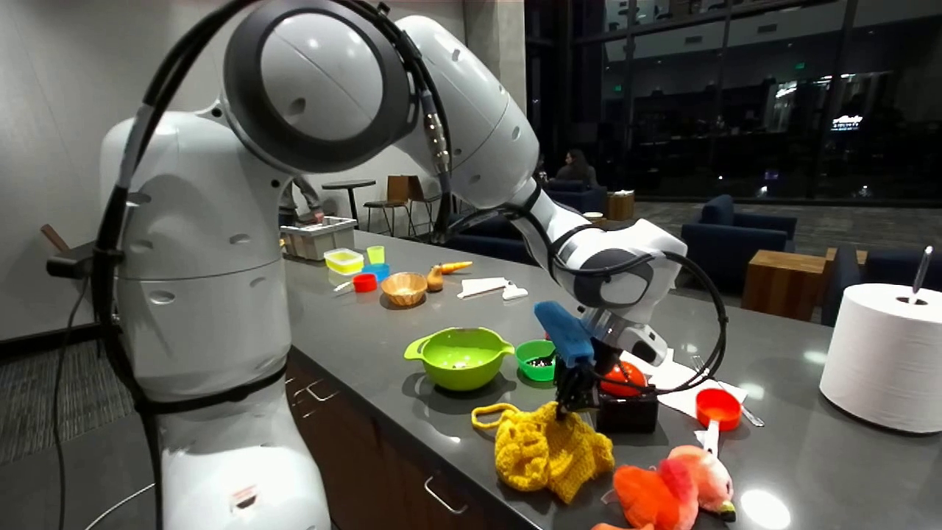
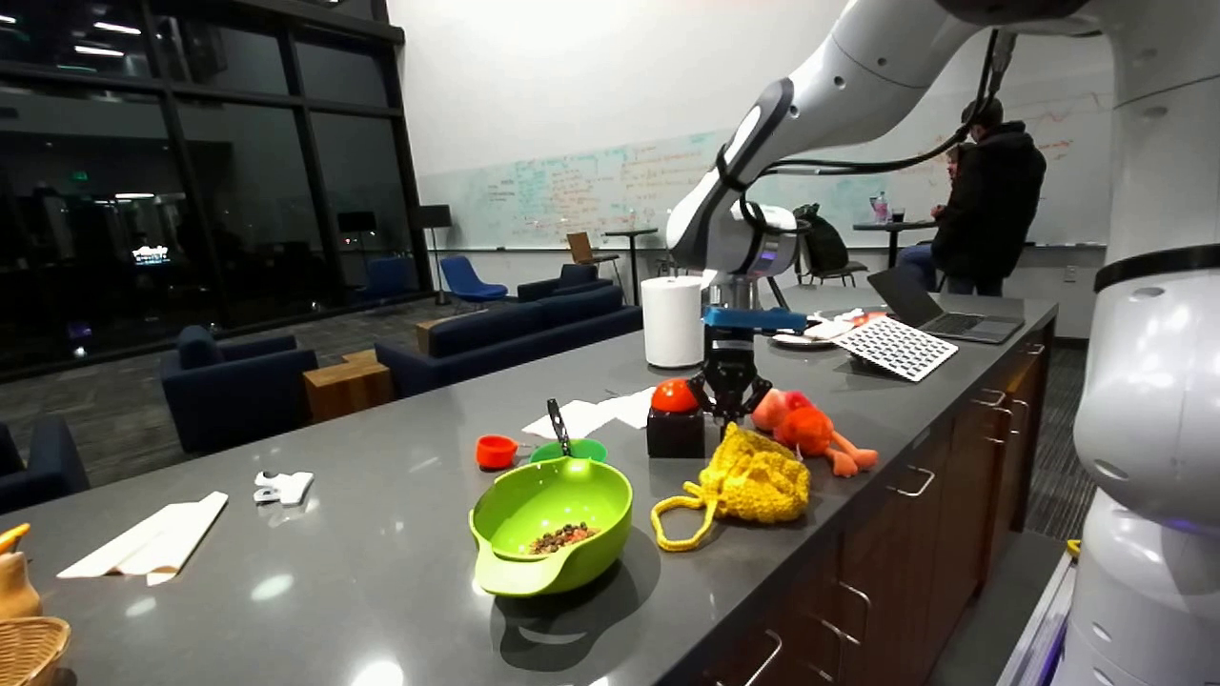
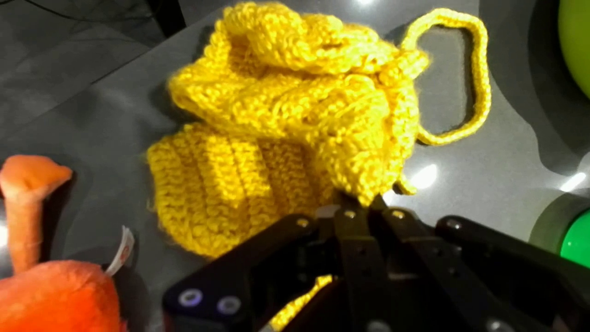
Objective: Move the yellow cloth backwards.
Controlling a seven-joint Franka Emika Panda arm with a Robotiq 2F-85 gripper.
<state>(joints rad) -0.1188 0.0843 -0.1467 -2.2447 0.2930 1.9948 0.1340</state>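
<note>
On the worktop (image 2: 381,524), a green bowl (image 1: 460,377) is observed. Near the bowl, apart from it, the yellow cloth (image 2: 760,488) is found lying, one raised fold pinched by the gripper (image 2: 730,417). Just beside the bowl, a small green cup (image 1: 534,371) is noted.

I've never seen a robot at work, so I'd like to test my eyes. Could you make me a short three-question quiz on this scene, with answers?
1. Multiple choice: what is the gripper doing with the yellow cloth?
A. Hovering well clear of it
B. Pinching a raised part of it
C. Pressing it flat with jaws spread wide
2. True or false: small bits lie in the lime-green bowl.
3. Fill in the colour: the rounded thing on top of the black box is ____.

Key: 1. B; 2. true; 3. orange-red.
</note>
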